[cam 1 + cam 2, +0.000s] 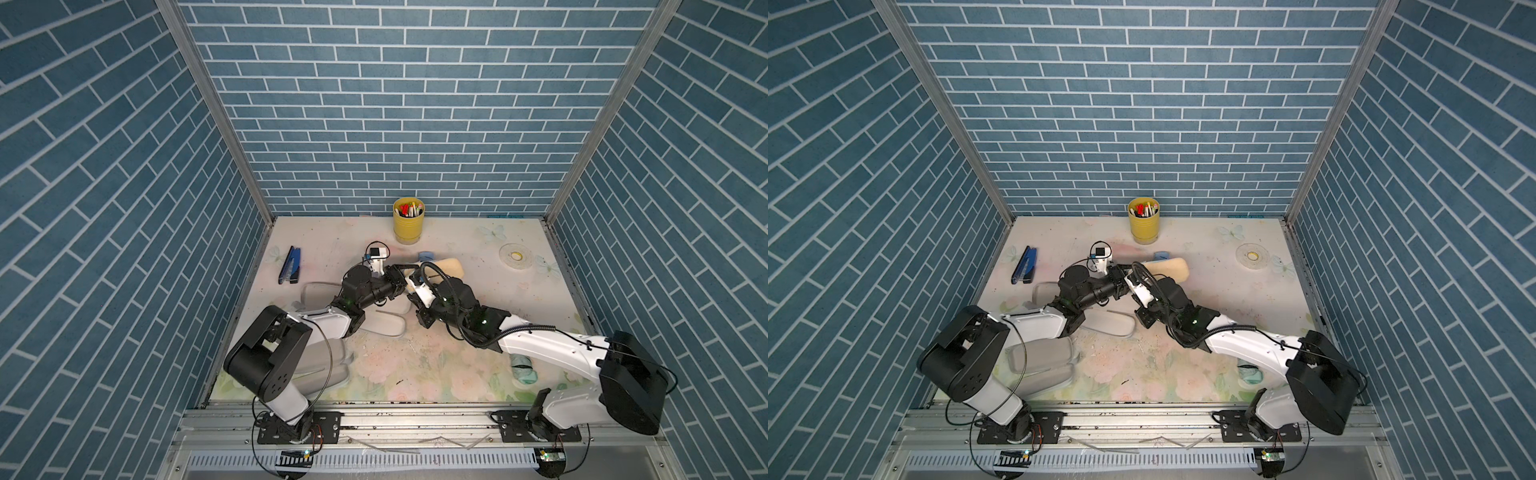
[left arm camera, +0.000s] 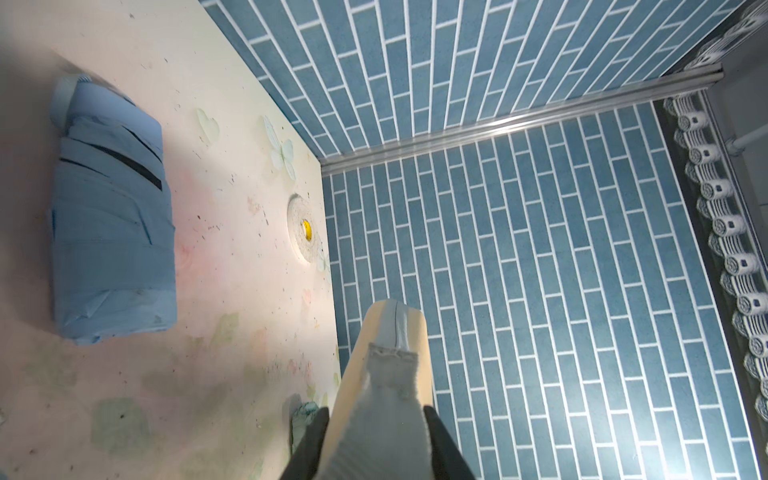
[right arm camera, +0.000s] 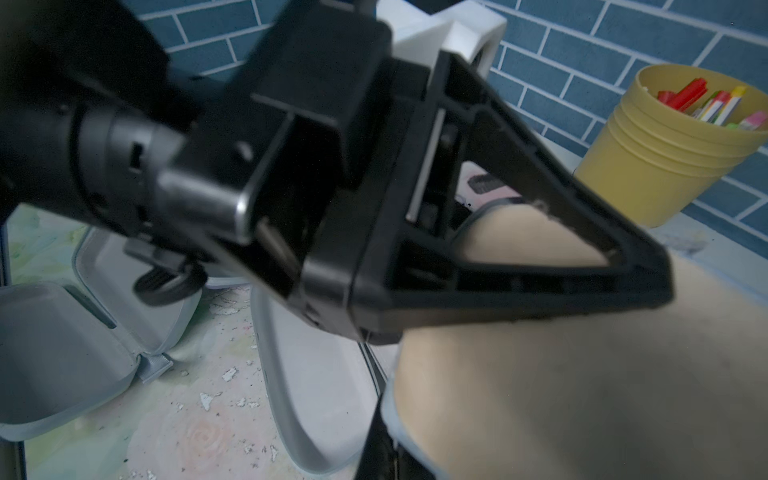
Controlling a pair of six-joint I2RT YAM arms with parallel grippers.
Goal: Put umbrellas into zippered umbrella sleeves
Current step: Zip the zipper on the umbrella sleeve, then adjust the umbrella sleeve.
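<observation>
Just in front of the yellow pen cup [image 1: 408,226], the left gripper [image 2: 374,415] clamps the near end of the tan sleeve [image 1: 446,268], its length pointing away from the claw; the right gripper [image 3: 378,449], pinched shut, sits at that end.

The tan sleeve [image 2: 386,374] has a smooth matt shell edged with frayed grey cloth tape. The light blue umbrella [image 2: 112,216] is creased fabric, and the pen cup [image 3: 665,158] is ribbed matt plastic.

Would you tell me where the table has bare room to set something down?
Bare: back strip between pen cup and tape roll; right side nearer than the tape roll; front middle between the open sleeves and mint umbrella. Crowded: centre and left, around the tan sleeve, open sleeves and stapler.
</observation>
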